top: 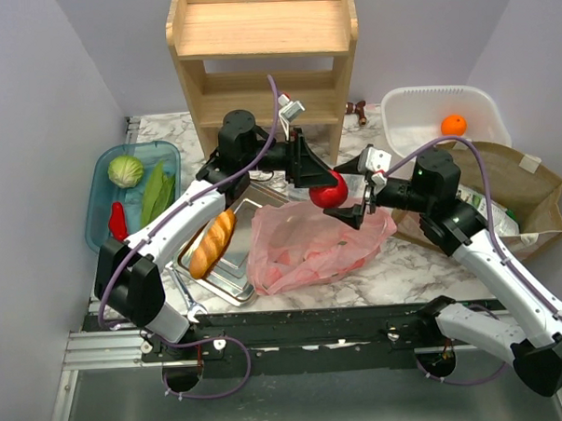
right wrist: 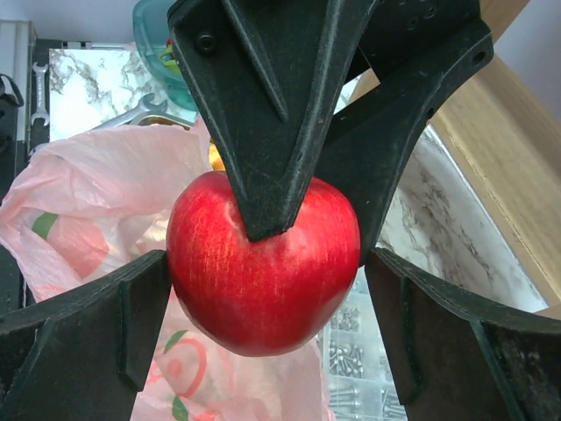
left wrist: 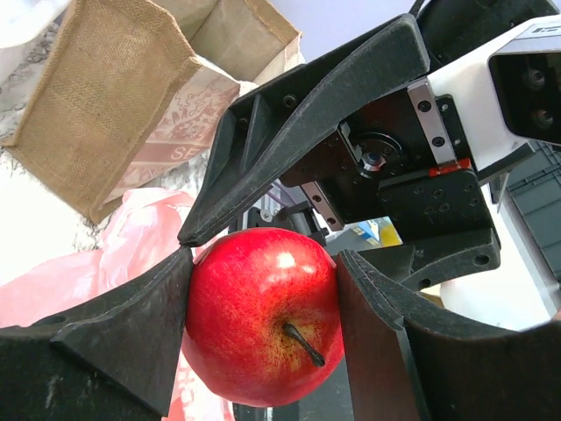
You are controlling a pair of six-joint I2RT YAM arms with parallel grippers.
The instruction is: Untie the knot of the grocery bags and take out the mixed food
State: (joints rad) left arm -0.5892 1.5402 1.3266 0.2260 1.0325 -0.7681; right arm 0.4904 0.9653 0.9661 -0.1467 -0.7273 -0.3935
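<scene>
A red apple (top: 329, 192) hangs above the far edge of the pink grocery bag (top: 311, 246). My left gripper (top: 323, 184) is shut on it; in the left wrist view both pads press the apple (left wrist: 263, 324). My right gripper (top: 342, 193) is open with its fingers on either side of the same apple (right wrist: 263, 263); there is a gap at its right finger (right wrist: 412, 324). The bag lies slack and crumpled on the table and also shows in the right wrist view (right wrist: 96, 184). I see no knot.
A teal bin (top: 101, 195) at the left holds cabbage (top: 125, 170), green leaves (top: 156, 193) and a red pepper (top: 117, 220). A bread loaf (top: 212, 242) lies on the steel tray (top: 230, 276). An orange (top: 454, 125) sits in a white tub (top: 416, 107). A burlap bag (top: 517, 177) lies right; a wooden shelf (top: 264, 43) stands behind.
</scene>
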